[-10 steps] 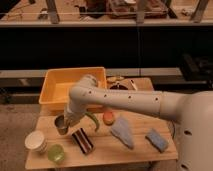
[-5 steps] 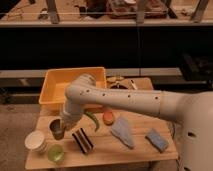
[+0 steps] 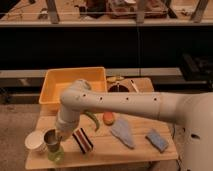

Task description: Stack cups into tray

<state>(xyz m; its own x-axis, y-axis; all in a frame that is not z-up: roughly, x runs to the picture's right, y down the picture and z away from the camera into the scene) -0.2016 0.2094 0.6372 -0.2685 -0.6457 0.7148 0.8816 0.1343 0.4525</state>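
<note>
My gripper (image 3: pixel 58 134) is at the front left of the wooden table, shut on the rim of the grey metal tumbler (image 3: pixel 50 139). The tumbler stands upright directly over the translucent light-green cup (image 3: pixel 55 155), whose lower part shows beneath it; I cannot tell whether the two touch. Just left of them, on the table, is the white ribbed cup (image 3: pixel 35 141). The yellow-orange tray (image 3: pixel 52 81) sits at the back left, behind my arm, and its visible part looks empty.
A striped dark red and white object (image 3: pixel 82 140) lies right of the cups. Further right are a green object (image 3: pixel 93 120), an orange one (image 3: pixel 108 118), a grey cloth (image 3: pixel 122 132) and a blue sponge (image 3: pixel 157 140). A dark red dish (image 3: pixel 120 89) sits behind them.
The gripper has carried the grey tumbler left and toward the table's front edge, from beside the tray to a spot over the green cup.
</note>
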